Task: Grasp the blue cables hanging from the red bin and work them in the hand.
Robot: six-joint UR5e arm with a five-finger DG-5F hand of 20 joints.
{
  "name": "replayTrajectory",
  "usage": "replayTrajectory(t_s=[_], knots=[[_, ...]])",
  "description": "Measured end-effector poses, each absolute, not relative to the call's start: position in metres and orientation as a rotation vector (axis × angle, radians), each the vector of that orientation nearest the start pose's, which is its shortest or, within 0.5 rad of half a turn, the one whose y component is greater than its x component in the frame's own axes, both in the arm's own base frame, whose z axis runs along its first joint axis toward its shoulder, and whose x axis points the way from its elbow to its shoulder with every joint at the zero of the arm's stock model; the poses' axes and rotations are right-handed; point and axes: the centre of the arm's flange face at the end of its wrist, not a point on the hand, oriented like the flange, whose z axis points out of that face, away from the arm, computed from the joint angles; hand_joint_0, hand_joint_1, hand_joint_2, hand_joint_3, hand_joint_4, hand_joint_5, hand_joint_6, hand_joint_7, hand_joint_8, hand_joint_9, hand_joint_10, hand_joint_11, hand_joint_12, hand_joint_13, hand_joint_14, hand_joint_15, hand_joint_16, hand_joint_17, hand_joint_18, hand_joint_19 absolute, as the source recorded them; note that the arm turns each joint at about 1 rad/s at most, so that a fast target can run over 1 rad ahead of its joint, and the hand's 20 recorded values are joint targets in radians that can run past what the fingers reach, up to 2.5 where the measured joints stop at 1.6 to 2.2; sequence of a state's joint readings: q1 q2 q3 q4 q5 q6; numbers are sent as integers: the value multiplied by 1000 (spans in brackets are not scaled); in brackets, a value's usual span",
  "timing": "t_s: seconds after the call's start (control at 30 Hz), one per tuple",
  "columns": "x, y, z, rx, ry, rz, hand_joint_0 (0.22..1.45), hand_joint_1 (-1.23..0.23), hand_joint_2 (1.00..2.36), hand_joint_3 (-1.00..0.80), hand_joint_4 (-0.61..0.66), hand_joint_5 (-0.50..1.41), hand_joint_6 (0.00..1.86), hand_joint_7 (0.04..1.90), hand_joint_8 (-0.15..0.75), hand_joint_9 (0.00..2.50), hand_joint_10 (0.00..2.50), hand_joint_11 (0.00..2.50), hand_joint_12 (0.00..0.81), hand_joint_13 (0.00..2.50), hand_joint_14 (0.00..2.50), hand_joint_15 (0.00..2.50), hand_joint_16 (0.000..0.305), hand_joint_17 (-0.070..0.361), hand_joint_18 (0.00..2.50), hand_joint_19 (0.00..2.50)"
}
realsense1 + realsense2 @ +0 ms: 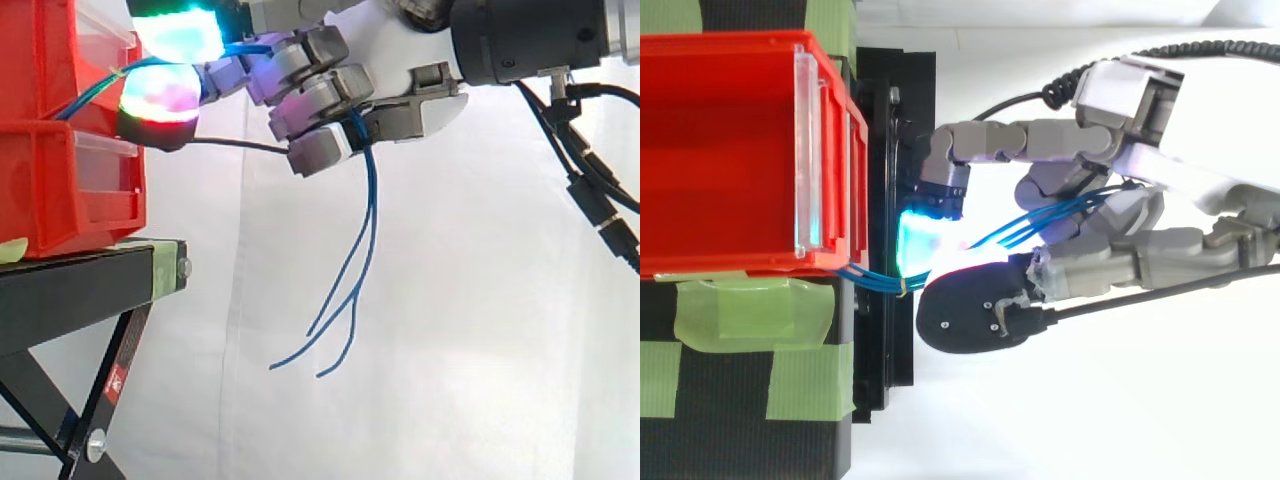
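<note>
Thin blue cables (365,240) run out of the red bin (70,150) on the left, pass through my hand (400,105) and hang loose below it, their ends dangling in front of the white curtain. In the top view the blue cables (1040,218) leave the red bin's (730,150) front corner and cross the palm between the curled fingers. My hand (1160,200) is shut on them, with glowing fingertips (170,60) pressed close to the bin's front.
The red bins stand stacked on a black stand (90,280) with green tape (750,310) on it. A white curtain hangs behind. Open space lies below and right of the hand.
</note>
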State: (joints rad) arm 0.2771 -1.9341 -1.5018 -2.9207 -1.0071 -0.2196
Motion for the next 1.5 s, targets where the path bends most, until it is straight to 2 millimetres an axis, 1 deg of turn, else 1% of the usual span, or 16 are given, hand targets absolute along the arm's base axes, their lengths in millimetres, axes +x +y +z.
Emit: replayTrajectory(t_s=[0.07, 0.27, 0.53, 0.57, 0.6, 0.67, 0.7, 0.73, 0.77, 0.97, 1.1, 1.23, 1.27, 1.3, 1.33, 1.5], knots=[[631, -14, 341, 1209, 1177, 778, 967, -605, 1024, 78, 293, 392, 0, 1387, 277, 1053, 2500, 2500, 411, 1278, 2500, 1824, 41, 93, 1341, 1126], [632, -15, 341, 1206, 1176, 777, 971, -608, 1017, 199, 310, 377, 30, 1369, 277, 1053, 2500, 2500, 411, 1278, 2500, 1824, 41, 93, 1341, 1126], [632, -14, 341, 1205, 1176, 777, 1018, -636, 1014, 401, 310, 369, 61, 1350, 277, 1053, 2500, 2500, 411, 1278, 2500, 1824, 41, 93, 1341, 1126], [632, -14, 341, 1205, 1176, 777, 969, -614, 1153, 351, 318, 371, 69, 1343, 277, 1053, 2500, 2500, 411, 1278, 2500, 1824, 41, 93, 1341, 1126], [632, -14, 341, 1205, 1176, 777, 944, -602, 1255, 312, 320, 371, 70, 1344, 277, 1053, 2500, 2500, 411, 1278, 2500, 1824, 41, 93, 1341, 1126], [632, -14, 341, 1205, 1176, 778, 928, -578, 1343, 325, 318, 375, 68, 1343, 277, 1053, 2500, 2500, 411, 1278, 2500, 1824, 41, 93, 1341, 1126], [632, -14, 341, 1205, 1176, 777, 906, -566, 1442, 290, 327, 376, 68, 1344, 277, 1053, 2500, 2500, 411, 1278, 2500, 1824, 41, 93, 1341, 1126], [632, -14, 341, 1205, 1176, 778, 900, -549, 1480, 305, 329, 379, 57, 1344, 277, 1053, 2500, 2500, 411, 1278, 2500, 1824, 41, 93, 1341, 1126], [632, -14, 341, 1205, 1176, 778, 881, -529, 1592, 275, 331, 381, 53, 1349, 277, 1053, 2500, 2500, 411, 1278, 2500, 1824, 41, 93, 1341, 1126], [632, -14, 341, 1204, 1178, 779, 888, -478, 1725, 330, 356, 395, 2, 1361, 277, 1053, 2500, 2500, 411, 1278, 2500, 1824, 41, 93, 1341, 1126], [632, -14, 341, 1204, 1178, 779, 903, -473, 1751, 356, 379, 387, 7, 1317, 277, 1053, 2500, 2500, 411, 1278, 2500, 1824, 41, 93, 1341, 1126], [632, -14, 341, 1203, 1179, 778, 947, -491, 1703, 423, 403, 373, 10, 1284, 277, 1053, 2500, 2500, 411, 1278, 2500, 1824, 41, 93, 1341, 1126], [632, -14, 341, 1203, 1179, 777, 952, -494, 1712, 420, 401, 372, 10, 1273, 277, 1053, 2500, 2500, 411, 1278, 2500, 1824, 41, 93, 1341, 1126], [632, -14, 341, 1203, 1179, 777, 972, -504, 1677, 454, 399, 372, 11, 1263, 277, 1053, 2500, 2500, 411, 1278, 2500, 1824, 41, 93, 1341, 1126], [632, -14, 341, 1203, 1179, 777, 973, -504, 1693, 448, 399, 370, 11, 1255, 277, 1053, 2500, 2500, 411, 1278, 2500, 1824, 41, 93, 1341, 1126], [632, -15, 341, 1203, 1179, 776, 1014, -528, 1642, 495, 397, 373, 12, 1249, 277, 1053, 2500, 2500, 411, 1278, 2500, 1824, 41, 93, 1341, 1126]])
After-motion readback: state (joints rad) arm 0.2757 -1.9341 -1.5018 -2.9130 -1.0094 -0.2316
